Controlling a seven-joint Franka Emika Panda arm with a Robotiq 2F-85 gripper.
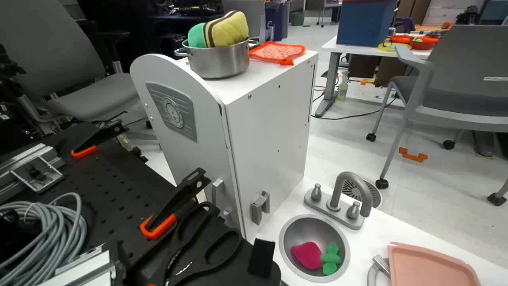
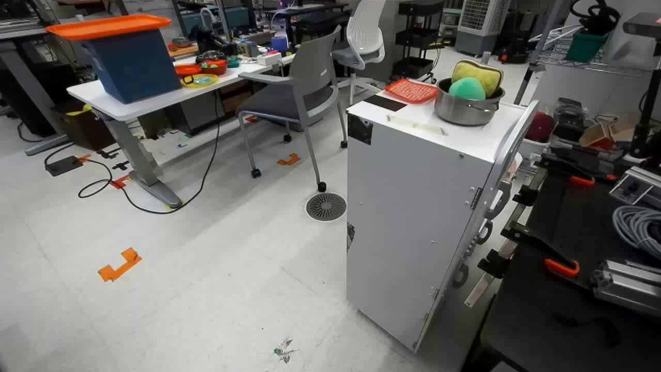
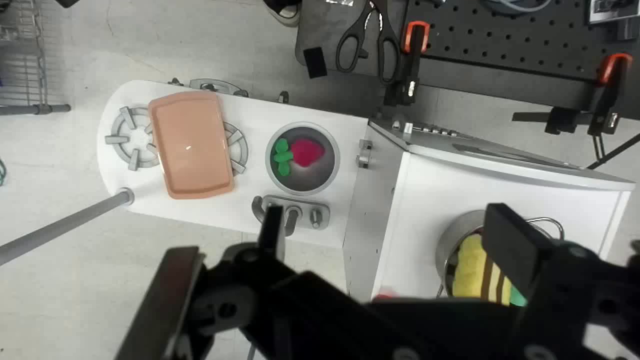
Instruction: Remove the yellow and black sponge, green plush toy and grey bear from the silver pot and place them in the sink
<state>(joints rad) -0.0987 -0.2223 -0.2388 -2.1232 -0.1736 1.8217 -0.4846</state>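
Atop a white play-kitchen cabinet (image 1: 270, 127), the yellow and black sponge (image 1: 232, 31) and green plush toy (image 1: 196, 36) bulge from a silver pot (image 1: 220, 61), and the empty, wide-spread gripper (image 3: 385, 222) would likely do best straddling the sponge and lifting slowly straight up.

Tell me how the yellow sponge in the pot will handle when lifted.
The yellow sponge will likely squash when gripped, since its quilted surface looks padded. It is probably light for its size, appearing to be stuffed fabric. Lifting it may nudge the green plush toy, as the two sit close together in the silver pot.
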